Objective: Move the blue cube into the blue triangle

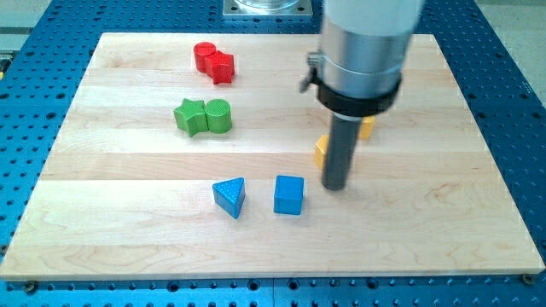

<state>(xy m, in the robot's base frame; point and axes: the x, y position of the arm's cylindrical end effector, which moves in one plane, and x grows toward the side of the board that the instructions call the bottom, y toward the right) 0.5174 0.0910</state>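
Observation:
The blue cube [289, 194] sits on the wooden board [128, 213] near the view's bottom centre. The blue triangle [229, 196] lies to its left, with a gap of about one block width between them. My tip [334, 187] rests on the board just to the right of the blue cube, a short gap away and not touching it. The rod rises from there into the large grey arm body [363, 51] at the view's top.
Two red blocks [213, 61] touch each other at the upper left. A green star [190, 115] and a green cylinder [218, 116] sit together below them. Two yellow blocks [321, 151] are partly hidden behind the rod.

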